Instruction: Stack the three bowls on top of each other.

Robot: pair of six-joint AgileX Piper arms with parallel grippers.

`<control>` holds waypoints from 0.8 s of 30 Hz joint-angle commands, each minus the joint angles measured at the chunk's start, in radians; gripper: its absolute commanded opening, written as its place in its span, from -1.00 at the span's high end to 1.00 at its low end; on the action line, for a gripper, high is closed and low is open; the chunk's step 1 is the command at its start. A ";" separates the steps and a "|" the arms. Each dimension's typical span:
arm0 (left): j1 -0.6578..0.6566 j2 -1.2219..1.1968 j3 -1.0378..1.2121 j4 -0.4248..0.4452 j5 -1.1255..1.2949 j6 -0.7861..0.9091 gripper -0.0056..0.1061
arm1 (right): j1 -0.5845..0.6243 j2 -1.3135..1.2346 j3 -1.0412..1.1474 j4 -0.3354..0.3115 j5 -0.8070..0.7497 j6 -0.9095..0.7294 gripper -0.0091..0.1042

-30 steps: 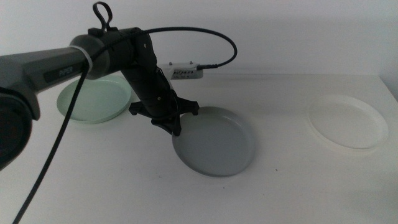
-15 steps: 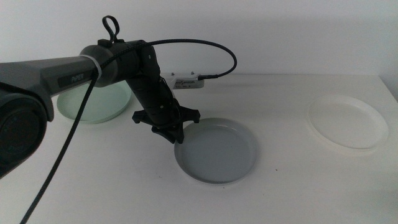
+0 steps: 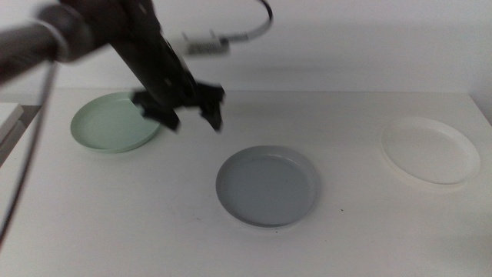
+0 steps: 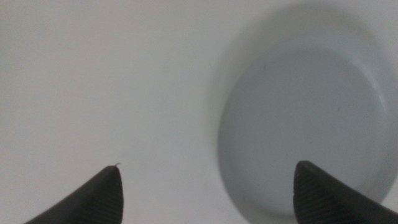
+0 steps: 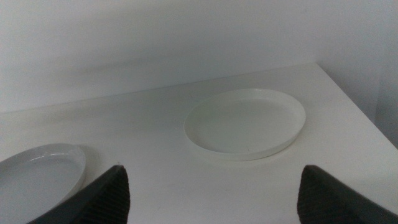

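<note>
Left gripper (image 3: 191,115): was up in the air with its jaws spread wide and nothing between them. It hung between the green bowl and the grey bowl.
Grey bowl (image 3: 267,185): sat flat on the table (image 3: 138,223), below the left gripper and a bit off to one side. In the left wrist view it lay nearer one jaw than the other.
Green bowl (image 3: 115,123): sat on the table, close to the left gripper, on the side the arm came from.
White bowl (image 3: 430,150): sat alone, far from the left gripper. It lay in front of the right gripper (image 5: 211,199), whose jaws were wide apart with nothing in them.
Stack: not begun; all three bowls lay apart.
What could go wrong: the rims are low and thin, so I think a jaw could slip off or push a bowl along the table. A bowl set down off-center might sit crooked.
Hard to see: the left arm was blurry in the middle view. The right arm did not show there. The grey bowl was cut off in both wrist views.
</note>
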 commanded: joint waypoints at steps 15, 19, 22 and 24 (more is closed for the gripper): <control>0.286 -0.146 -0.095 0.177 0.040 -0.021 -0.78 | -0.008 -0.005 0.004 -0.005 -0.009 -0.003 -0.49; 0.354 -0.071 -0.169 0.202 0.018 0.030 -0.78 | -0.008 -0.005 0.004 -0.005 -0.009 -0.003 -0.49; 0.402 0.001 -0.212 0.190 -0.024 0.069 -0.78 | -0.008 -0.005 0.004 -0.005 -0.009 -0.003 -0.49; 0.430 0.049 -0.225 0.171 -0.070 0.090 -0.78 | -0.008 -0.005 0.004 -0.005 -0.009 -0.003 -0.49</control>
